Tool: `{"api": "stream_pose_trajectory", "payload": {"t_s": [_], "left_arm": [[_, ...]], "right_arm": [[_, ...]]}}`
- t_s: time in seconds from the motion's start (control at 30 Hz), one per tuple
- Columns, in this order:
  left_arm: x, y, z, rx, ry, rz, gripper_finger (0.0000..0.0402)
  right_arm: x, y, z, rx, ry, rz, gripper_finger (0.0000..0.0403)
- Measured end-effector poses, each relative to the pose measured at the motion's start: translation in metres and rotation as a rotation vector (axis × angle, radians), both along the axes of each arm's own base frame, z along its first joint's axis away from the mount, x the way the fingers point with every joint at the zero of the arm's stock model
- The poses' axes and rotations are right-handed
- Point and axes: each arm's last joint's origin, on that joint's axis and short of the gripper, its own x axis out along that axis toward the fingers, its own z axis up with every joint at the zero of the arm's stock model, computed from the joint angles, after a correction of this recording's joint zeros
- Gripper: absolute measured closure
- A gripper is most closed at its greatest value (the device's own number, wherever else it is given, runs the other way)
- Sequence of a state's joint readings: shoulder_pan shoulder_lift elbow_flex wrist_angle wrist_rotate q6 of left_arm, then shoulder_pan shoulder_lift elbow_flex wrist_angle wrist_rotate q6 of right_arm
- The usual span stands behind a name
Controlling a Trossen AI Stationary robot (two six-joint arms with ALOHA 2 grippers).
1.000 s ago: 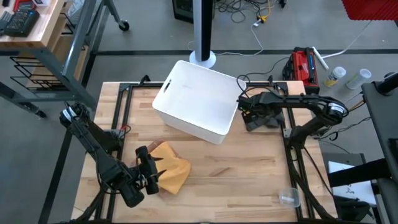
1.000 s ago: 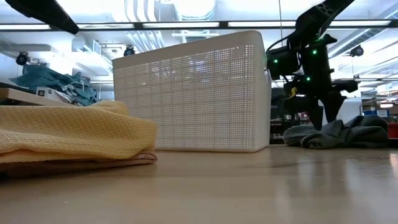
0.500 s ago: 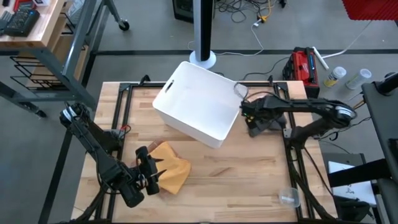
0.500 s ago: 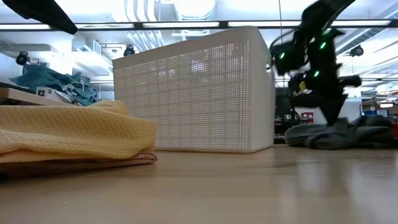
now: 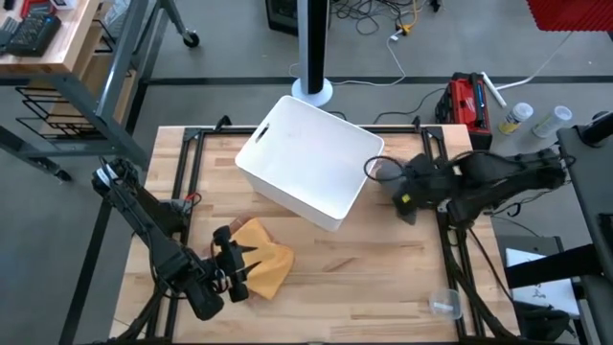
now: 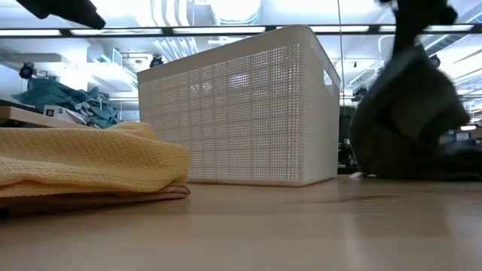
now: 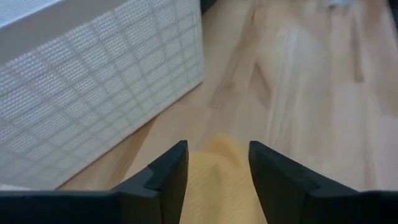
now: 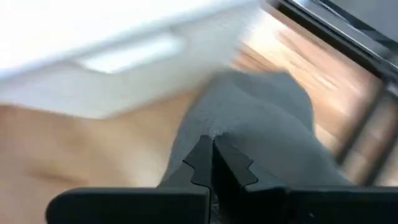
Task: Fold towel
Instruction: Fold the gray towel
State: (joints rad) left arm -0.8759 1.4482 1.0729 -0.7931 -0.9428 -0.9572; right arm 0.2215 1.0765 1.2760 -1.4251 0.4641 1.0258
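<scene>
Two towels show: the right pincer (image 8: 213,163) is clenched on a grey towel (image 8: 261,124), lifted beside the white basket (image 5: 308,160). The left pincer (image 7: 217,171), fingers parted, hovers over a yellow towel (image 5: 261,261) on the bench (image 5: 374,268).

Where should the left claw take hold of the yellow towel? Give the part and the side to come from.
Nowhere: take the grey towel that the right claw holds up, and leave the yellow one. It lies as a flat folded heap on the table. The open left claw already sits over the towel's near-left edge.
</scene>
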Motion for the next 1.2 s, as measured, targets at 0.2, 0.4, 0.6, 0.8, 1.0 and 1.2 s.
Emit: {"api": "stream_pose_trajectory", "payload": {"t_s": [0.2,0.4,0.6,0.8,1.0,1.2], "left_arm": [[0.014,-0.009,0.012,0.048,-0.122,-0.07,0.0253],[0.041,-0.019,0.038,0.284,-0.285,-0.153,0.0257],[0.071,-0.021,0.039,0.501,-0.304,-0.205,0.0203],[0.103,-0.014,0.008,0.634,-0.191,-0.187,0.0151],[0.15,-0.009,-0.004,0.753,-0.116,-0.165,0.0144],[0.179,0.004,0.004,0.805,-0.061,0.017,0.0164]], "right_arm": [[0.019,0.053,0.05,0.037,-0.291,0.332,0.0403],[0.05,0.094,0.056,0.011,-0.327,0.482,0.0403],[0.086,0.115,0.033,-0.037,-0.226,0.513,0.0403],[0.107,0.123,0.031,-0.065,-0.206,0.539,0.0403],[0.122,0.124,0.035,-0.08,-0.234,0.555,0.0403],[0.125,0.123,0.034,-0.084,-0.233,0.557,0.0403]]}}
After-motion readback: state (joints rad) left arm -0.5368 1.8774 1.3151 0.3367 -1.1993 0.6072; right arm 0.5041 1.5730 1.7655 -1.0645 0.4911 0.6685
